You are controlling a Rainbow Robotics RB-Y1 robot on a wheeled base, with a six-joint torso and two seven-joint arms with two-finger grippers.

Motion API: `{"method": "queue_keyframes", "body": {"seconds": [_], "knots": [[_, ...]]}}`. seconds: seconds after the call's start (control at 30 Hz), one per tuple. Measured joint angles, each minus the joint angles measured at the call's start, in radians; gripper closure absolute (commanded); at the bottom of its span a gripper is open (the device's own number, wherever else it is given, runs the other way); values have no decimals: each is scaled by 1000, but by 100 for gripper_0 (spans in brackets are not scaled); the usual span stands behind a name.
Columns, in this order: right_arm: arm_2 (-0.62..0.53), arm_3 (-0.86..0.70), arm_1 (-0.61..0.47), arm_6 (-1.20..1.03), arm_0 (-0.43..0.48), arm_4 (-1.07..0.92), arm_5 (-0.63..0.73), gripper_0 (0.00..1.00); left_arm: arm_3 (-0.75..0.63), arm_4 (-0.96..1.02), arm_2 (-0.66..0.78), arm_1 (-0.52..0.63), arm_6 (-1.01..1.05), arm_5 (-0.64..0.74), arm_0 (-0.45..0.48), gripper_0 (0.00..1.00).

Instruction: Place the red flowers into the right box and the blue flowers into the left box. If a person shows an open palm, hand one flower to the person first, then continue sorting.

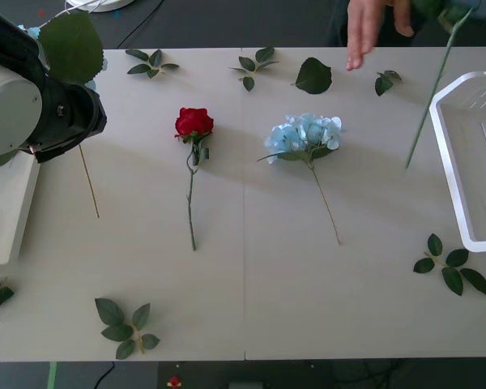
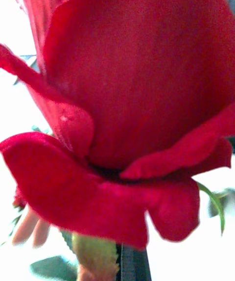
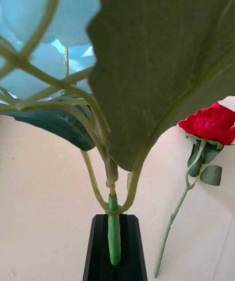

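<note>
The left gripper (image 3: 113,246) is shut tight on the green stem of a blue flower (image 3: 44,16). The flower's big green leaf (image 3: 166,55) hangs right in front of its camera. In the front view the left arm is up at the far left of the table (image 1: 251,308). It is just above the left box (image 1: 4,219), and the thin stem hangs down beside the box.

The right gripper (image 2: 131,264) has its dark fingers pressed together under the head of a held red rose (image 2: 132,89). In the front view this rose's long stem (image 1: 428,105) hangs in the air by the right box (image 1: 449,162), which looks bare. The person's hand (image 1: 364,32) reaches in at the far edge, close to that rose.

One more red rose (image 1: 193,123) and one more blue flower (image 1: 306,134) lie in the middle of the table. Loose leaf sprigs (image 1: 125,324) lie around them.

I think the robot is giving the held rose to the person now. Next, the right gripper should bring the rose to the hand and let go only when the hand has it. Then the left gripper can lower its blue flower into the left box.
</note>
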Motion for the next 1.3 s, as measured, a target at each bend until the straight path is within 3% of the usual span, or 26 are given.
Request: {"method": "queue_keyframes", "body": {"seconds": [0.33,0.43,0.7,0.93,0.97,1.03,1.3], "knots": [[8,97,35,0,-156,265,-6,100,-1,0,0,0,0,0,0,100],[29,125,56,0,-184,331,-80,100,-1,1,0,0,0,0,0,100],[133,188,70,0,-195,426,-298,100,-1,1,0,0,0,0,0,100],[149,194,87,0,-195,444,-315,100,-1,1,0,0,0,0,0,100],[149,194,88,0,-195,444,-317,81,-1,1,0,0,0,0,0,100],[149,194,89,0,-195,444,-318,2,-1,1,0,1,0,0,0,100],[149,194,90,0,-195,442,-319,0,-1,1,0,1,0,0,0,100]]}}
